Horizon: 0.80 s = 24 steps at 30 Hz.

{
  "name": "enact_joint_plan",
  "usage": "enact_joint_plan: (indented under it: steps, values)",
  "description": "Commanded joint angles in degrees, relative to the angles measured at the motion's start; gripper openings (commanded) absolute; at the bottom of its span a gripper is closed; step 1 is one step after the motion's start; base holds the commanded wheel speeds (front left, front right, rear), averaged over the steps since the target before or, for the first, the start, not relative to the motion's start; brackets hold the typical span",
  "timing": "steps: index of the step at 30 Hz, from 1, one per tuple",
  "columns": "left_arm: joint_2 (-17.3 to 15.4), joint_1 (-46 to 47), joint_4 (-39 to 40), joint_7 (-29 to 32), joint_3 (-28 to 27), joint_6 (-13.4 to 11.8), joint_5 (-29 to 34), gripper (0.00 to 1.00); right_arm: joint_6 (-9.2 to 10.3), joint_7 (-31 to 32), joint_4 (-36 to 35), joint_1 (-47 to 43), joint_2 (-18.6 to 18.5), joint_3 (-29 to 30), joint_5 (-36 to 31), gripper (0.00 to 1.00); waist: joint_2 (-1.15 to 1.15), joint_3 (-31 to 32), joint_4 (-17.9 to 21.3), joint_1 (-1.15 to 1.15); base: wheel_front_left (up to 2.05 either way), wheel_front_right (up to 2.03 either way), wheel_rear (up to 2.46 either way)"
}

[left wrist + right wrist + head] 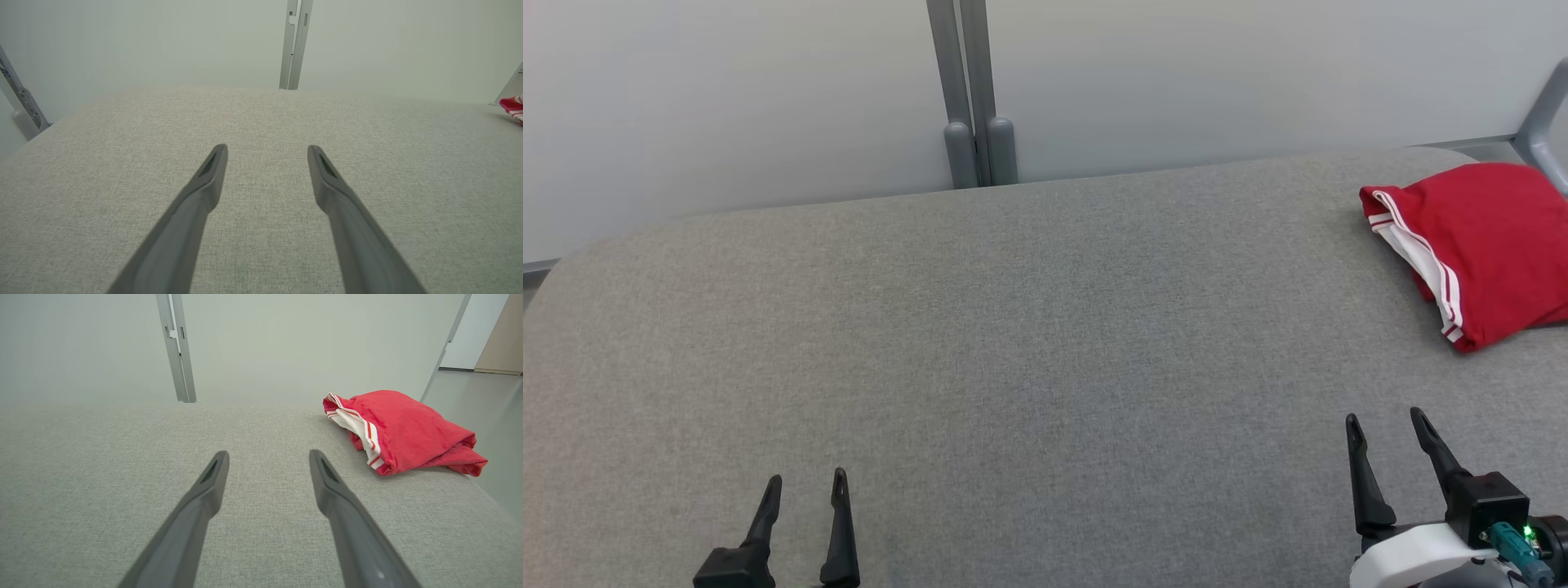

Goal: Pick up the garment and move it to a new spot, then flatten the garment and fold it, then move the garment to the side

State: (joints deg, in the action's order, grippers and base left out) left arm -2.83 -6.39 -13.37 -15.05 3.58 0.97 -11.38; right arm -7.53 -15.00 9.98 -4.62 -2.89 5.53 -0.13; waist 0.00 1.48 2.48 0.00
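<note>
Left claw (808, 478): two long, thin black fingers tapering to points, set in a black block (731, 567).
Right claw (1385, 416): the same two dark fingers, set on a boxy black mount (1486, 502).
Fingertips (212, 163): dark grey close up, each with a narrow slot-shaped hollow on its inner face.
Wrist (1413, 559): smooth, rounded white shell.
Plug (1515, 549): teal, with a small green light (1528, 532) beside it.

Grey fabric-covered surface (1013, 327), perhaps a padded table, bears a red garment (1486, 237) far right.
</note>
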Motion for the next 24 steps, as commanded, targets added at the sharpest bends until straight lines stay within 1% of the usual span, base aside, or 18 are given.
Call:
enact_joint_plan:
  steps: [1, 2, 8, 24]
  values:
    - [-0.15, 0.73, -0.17, -0.13, -0.31, -0.33, 0.03, 1.00, 0.09, -0.23, -0.19, 0.09, -0.04, 0.13, 0.34, 1.00, 0.00, 0.03, -0.17, 0.00, 0.00, 0.00, 0.00]
    - [0.01, 0.02, -0.10, 0.00, -0.05, -0.15, -0.02, 0.00, 0.00, 0.00, 0.01, 0.02, 0.00, 0.06, 0.07, 0.00, 0.00, 0.03, -0.17, 0.00, 0.00, 0.00, 0.00]
    - [0.18, -1.02, -3.00, 0.42, 0.21, -0.19, -0.16, 0.00, 0.00, 0.41, 3.15, -0.48, 0.59, -0.03, 0.21, 0.00, 0.00, 0.04, -0.24, 0.00, 0.00, 0.00, 0.00]
    - [0.12, 1.99, -2.51, 4.83, -1.97, 1.21, -16.94, 0.00, 0.01, 4.86, 3.31, 2.05, 0.45, 0.27, 19.33, 0.00, 0.00, -0.17, -0.53, 0.00, 0.00, 0.00, 0.00]
